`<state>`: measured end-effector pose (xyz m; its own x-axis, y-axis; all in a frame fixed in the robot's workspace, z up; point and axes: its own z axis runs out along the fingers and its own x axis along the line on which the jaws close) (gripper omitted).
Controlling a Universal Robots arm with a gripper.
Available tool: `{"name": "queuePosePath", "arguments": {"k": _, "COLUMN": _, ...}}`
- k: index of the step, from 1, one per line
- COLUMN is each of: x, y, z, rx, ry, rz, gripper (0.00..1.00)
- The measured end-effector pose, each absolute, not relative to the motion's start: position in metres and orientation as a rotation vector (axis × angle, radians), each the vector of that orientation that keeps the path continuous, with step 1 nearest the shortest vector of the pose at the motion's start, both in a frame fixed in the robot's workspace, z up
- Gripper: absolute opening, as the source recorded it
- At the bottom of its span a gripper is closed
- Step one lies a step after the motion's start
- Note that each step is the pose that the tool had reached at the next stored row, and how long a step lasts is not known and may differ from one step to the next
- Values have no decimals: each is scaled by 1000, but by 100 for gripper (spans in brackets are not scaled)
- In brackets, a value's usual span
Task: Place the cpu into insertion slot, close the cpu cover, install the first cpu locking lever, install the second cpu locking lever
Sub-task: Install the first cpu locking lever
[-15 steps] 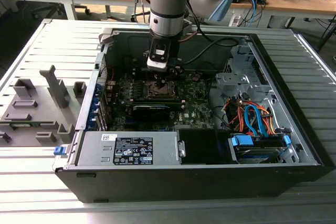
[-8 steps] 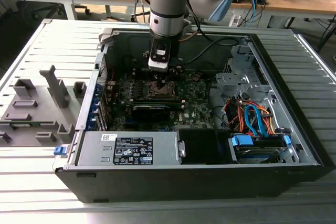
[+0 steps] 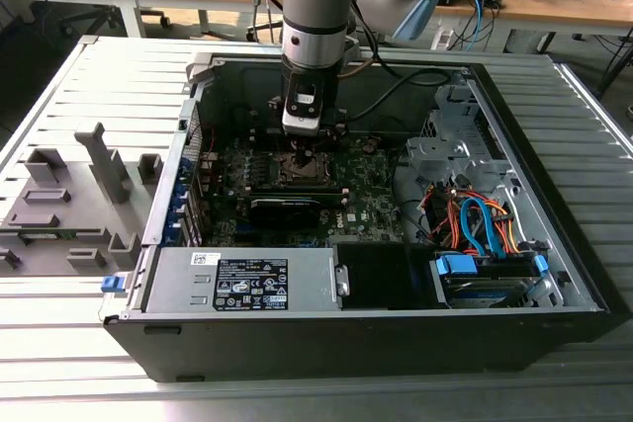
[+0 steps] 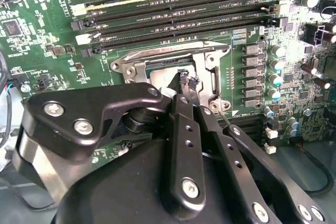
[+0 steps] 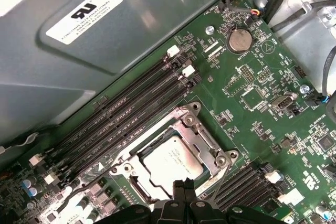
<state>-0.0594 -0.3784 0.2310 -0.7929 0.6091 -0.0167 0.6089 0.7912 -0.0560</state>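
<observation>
In the exterior view, from its left, I see a grey plastic fixture (image 3: 69, 210) lying on the ribbed grey metal bench (image 3: 59, 343); just beside it stands the open black computer case (image 3: 376, 343), with a silver box-shaped power supply (image 3: 247, 279) along its near wall. At the middle the arm reaches down into the case, and the black claw (image 3: 302, 150) hangs over the green circuit board (image 3: 371, 210); orange and blue cables (image 3: 475, 219) crowd the exterior view's right.

In the first wrist view the small square silver-grey cpu (image 5: 173, 161) lies flat on the board beside the long black memory slots (image 5: 131, 114); the thin silver metal cpu cover (image 5: 207, 142) is down around it, framing its top. The claw (image 5: 184, 186) is just at the cover's edge, fingertips pressed together; I cannot make out anything pinched between them.
</observation>
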Motion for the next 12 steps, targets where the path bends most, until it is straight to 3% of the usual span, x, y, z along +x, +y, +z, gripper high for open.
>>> {"name": "queuePosePath", "arguments": {"k": 12, "x": -59, "y": -378, "z": 231, "rx": -933, "ry": -2998, "rz": 92, "gripper": 11}}
